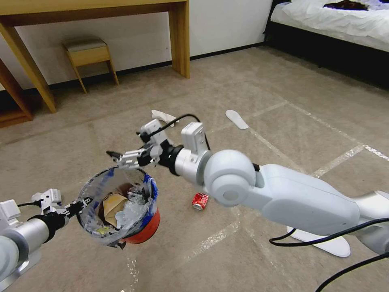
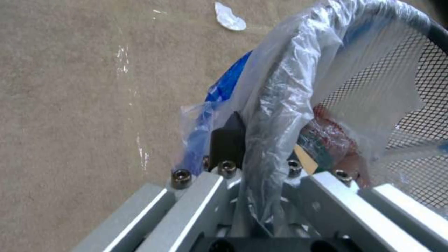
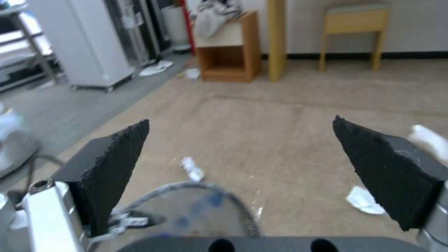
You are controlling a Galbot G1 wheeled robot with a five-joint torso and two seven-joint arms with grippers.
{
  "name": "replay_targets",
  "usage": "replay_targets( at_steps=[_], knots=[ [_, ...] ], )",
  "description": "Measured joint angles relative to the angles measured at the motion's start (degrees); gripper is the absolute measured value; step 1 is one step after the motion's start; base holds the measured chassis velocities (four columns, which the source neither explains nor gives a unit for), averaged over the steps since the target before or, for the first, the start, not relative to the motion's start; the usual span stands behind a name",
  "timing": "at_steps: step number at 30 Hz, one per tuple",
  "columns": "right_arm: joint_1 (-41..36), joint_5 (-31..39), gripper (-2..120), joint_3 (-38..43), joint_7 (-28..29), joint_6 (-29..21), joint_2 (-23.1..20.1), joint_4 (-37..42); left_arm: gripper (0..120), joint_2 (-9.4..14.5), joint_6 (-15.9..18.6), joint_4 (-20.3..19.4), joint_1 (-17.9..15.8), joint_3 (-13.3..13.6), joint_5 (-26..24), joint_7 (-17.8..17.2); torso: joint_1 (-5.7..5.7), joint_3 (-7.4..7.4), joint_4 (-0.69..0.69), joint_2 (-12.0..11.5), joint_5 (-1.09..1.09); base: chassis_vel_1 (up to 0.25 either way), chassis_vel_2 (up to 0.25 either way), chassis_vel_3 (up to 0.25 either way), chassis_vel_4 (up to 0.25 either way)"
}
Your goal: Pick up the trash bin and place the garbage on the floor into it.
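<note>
Your left tool [image 1: 83,201] is clamped on the trash bin [image 1: 139,231] rim at 9 o'clock; the bin tilts, mouth toward you. Your right tool [image 1: 115,156] hovers at its 12 o'clock, pads [image 3: 117,164] apart. A crushed red can [image 1: 200,200] lies at 3 o'clock on the floor [image 1: 283,121].

Bright, even indoor light with soft shadows; head view bends at edges, right wrist view blurred.

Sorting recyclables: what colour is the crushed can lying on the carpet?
Red with white markings; the can shows best in the head view.
</note>
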Motion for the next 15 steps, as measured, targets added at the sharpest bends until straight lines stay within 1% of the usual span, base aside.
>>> replay_targets(
  at_steps=[2,3,5,6,8,9,11,12,14,15],
  knots=[
    [-2.2,-1.5,100,2.7,-0.5,1.0,-1.1,0.0,1,0.0,0.0,-0.2,0.2,-0.4,0.0,0.0,0.00,0.00,0.00,0.0,0.00,0.000,0.000,0.000,0.000],
    [-2.2,-1.5,100,2.7,-0.5,1.0,-1.1,0.0,1,0.0,0.0,-0.2,0.2,-0.4,0.0,0.0,0.00,0.00,0.00,0.0,0.00,0.000,0.000,0.000,0.000],
    [-6.5,-3.2,100,7.8,-1.7,1.7,-2.6,0.2,1,0.0,0.0,-0.2,0.9,-1.2,0.0,0.0,0.00,0.00,0.00,0.0,0.01,0.000,0.000,0.000,0.000],
    [-6.5,-3.2,100,7.8,-1.7,1.7,-2.6,0.2,1,0.0,0.0,-0.2,0.9,-1.2,0.0,0.0,0.00,0.00,0.00,0.0,0.01,0.000,0.000,0.000,0.000],
    [-10.5,-4.1,100,11.6,-2.3,2.1,-3.6,0.7,1,-0.2,0.0,-0.3,1.4,-1.7,0.0,0.0,0.00,0.00,-0.01,0.0,0.01,0.000,0.000,0.000,0.000],
    [-10.5,-4.1,100,11.6,-2.3,2.1,-3.6,0.7,1,-0.2,0.0,-0.3,1.4,-1.7,0.0,0.0,0.00,0.00,-0.01,0.0,0.01,0.000,0.000,0.000,0.000],
    [-15.1,-4.4,100,15.9,-2.5,2.2,-4.6,1.6,1,-0.5,0.0,-0.7,1.9,-2.1,0.0,0.0,0.00,0.00,0.02,0.0,0.00,0.000,0.000,0.000,0.000],
    [-15.1,-4.4,100,15.9,-2.5,2.2,-4.6,1.6,1,-0.5,0.0,-0.7,1.9,-2.1,0.0,0.0,0.00,0.00,0.02,0.0,0.00,0.000,0.000,0.000,0.000],
    [-18.9,-4.6,100,19.4,-2.5,2.2,-5.7,1.8,1,-0.8,0.0,-0.9,2.1,-2.4,0.0,0.0,0.00,0.00,0.00,0.0,0.01,0.000,0.000,0.000,0.000],
    [-18.9,-4.6,100,19.4,-2.5,2.2,-5.7,1.8,1,-0.8,0.0,-0.9,2.1,-2.4,0.0,0.0,0.00,0.00,0.00,0.0,0.01,0.000,0.000,0.000,0.000]
  ],
)
